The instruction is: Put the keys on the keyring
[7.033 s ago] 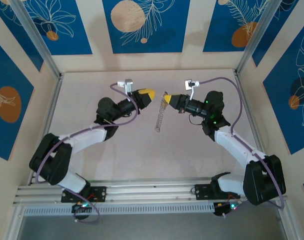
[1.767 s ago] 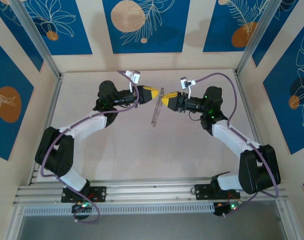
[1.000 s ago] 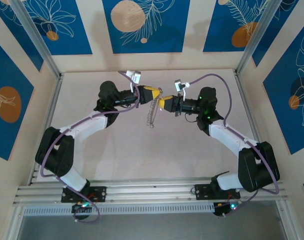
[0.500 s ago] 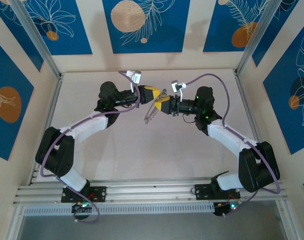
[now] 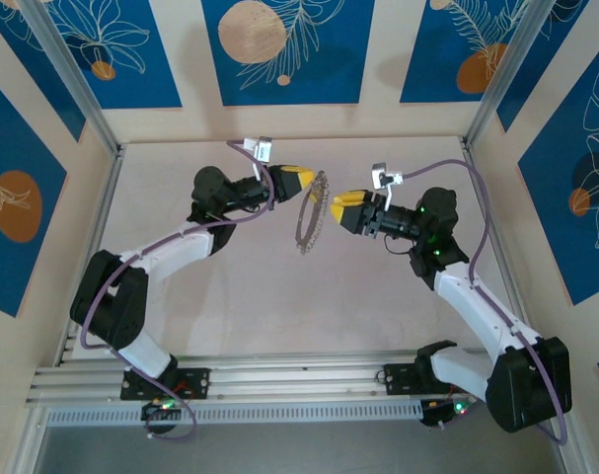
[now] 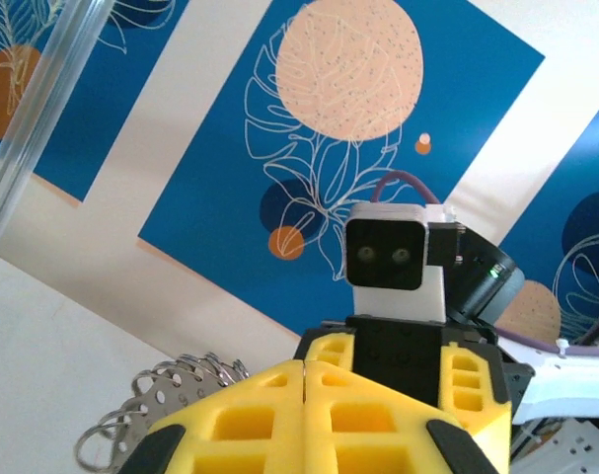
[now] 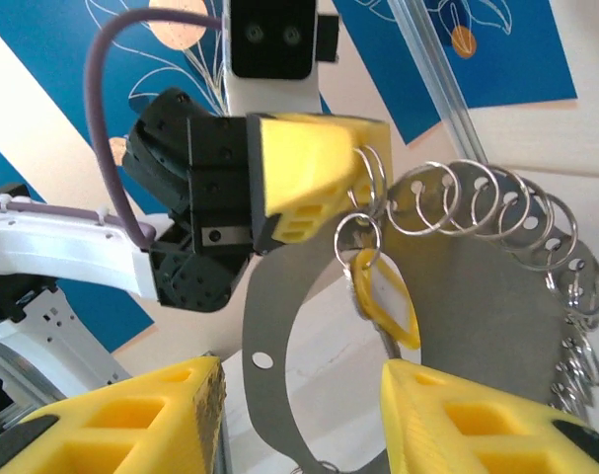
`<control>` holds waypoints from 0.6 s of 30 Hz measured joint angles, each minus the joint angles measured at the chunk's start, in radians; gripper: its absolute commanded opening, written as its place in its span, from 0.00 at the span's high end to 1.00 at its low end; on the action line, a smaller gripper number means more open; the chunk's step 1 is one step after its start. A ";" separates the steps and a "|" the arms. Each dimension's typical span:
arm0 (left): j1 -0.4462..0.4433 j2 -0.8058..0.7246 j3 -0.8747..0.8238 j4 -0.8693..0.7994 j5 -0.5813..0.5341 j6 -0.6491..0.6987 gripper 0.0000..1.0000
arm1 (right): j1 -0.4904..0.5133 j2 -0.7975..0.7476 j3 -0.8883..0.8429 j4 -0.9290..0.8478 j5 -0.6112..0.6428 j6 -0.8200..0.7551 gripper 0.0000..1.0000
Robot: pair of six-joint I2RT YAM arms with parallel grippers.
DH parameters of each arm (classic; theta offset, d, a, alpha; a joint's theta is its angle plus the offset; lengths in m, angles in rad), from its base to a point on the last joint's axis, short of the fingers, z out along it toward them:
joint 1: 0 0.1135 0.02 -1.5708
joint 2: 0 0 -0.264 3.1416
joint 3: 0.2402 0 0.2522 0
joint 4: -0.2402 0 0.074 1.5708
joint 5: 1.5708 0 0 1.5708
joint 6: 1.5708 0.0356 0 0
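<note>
- holds the keyring up in the air over the far middle of the table, between the two arms.
- grips it at its top edge with the left gripper, yellow fingers pressed flat together with no gap in the left wrist view.
- hangs there as a flat grey loop with punched holes, tilted, upper end by the left fingertips and lower end toward the near side in the top view.
- carries a row of small split rings along the outer edge, a few of them bunched right where the left fingers clamp.
- dangles a small yellow piece from one split ring just below the left fingertips; possibly a key, too blurred to be sure.
- sits just right of the loop with the right gripper, jaws partway apart, nothing between them, tips pointed at the ring.
- looks clear of the ring in the top view.
- frames the grey band between its own two yellow pads in the right wrist view; cannot tell contact from there.
</note>
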 measured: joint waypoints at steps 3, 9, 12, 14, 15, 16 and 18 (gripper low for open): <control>0.000 0.003 -0.011 0.026 -0.034 -0.021 1.00 | 0.001 0.016 0.031 0.009 0.032 0.020 0.58; -0.008 0.008 -0.039 0.077 -0.097 -0.063 1.00 | 0.014 0.099 0.092 0.088 0.116 0.095 0.62; -0.011 0.014 -0.047 0.104 -0.124 -0.090 1.00 | 0.015 0.154 0.099 0.145 0.143 0.138 0.63; -0.013 0.017 -0.050 0.114 -0.137 -0.105 1.00 | 0.021 0.194 0.103 0.178 0.156 0.167 0.64; -0.013 0.017 -0.051 0.117 -0.142 -0.110 1.00 | 0.023 0.209 0.105 0.190 0.160 0.177 0.65; -0.014 0.018 -0.052 0.119 -0.145 -0.114 1.00 | 0.027 0.224 0.108 0.203 0.165 0.186 0.66; -0.016 0.018 -0.052 0.122 -0.149 -0.117 1.00 | 0.037 0.244 0.114 0.223 0.169 0.199 0.67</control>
